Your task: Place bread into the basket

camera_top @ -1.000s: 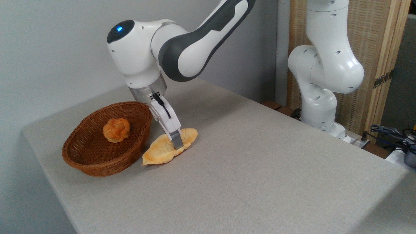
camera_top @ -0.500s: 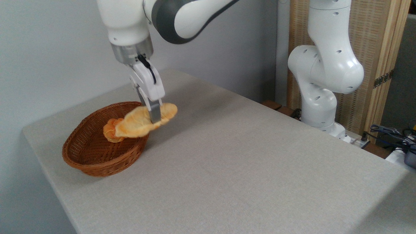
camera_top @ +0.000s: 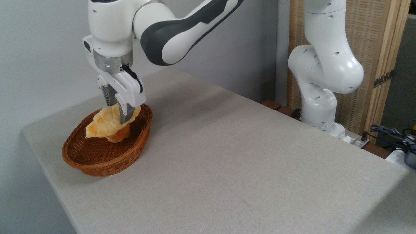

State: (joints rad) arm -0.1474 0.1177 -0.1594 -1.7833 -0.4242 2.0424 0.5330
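Fixed camera, single view. Landmark: the basket (camera_top: 107, 152), reddish-brown woven wicker, oval and shallow, standing on the grey table (camera_top: 234, 156) near the table's left end.

Gripper (camera_top: 117, 115): pointing down, directly above the basket's far half, within the line of the rim. The fingers (camera_top: 123, 113) are opening to let go of the bread (camera_top: 109, 121), with the pastry still between them near its right end. Near finger is seen in front of the bread; far finger is partly hidden behind it.

Bread: pale golden-yellow, long and flat, lobed edges. It is over the basket's interior, tilted, with the right end higher under the fingers and the tapered left end lower, pointing toward the basket's left rim. Whether its left part touches the basket cannot be told.

Bun (camera_top: 119, 135): small, orange-brown, inside the basket, directly under the bread and mostly covered by it; only its lower right part shows. Bread appears to rest on or just over it; contact is not certain.

Arm base (camera_top: 320, 107): white, standing well to the right of the basket, past the table's far edge, in front of a wooden screen (camera_top: 367, 48). Cables (camera_top: 390, 133) lie farther right.
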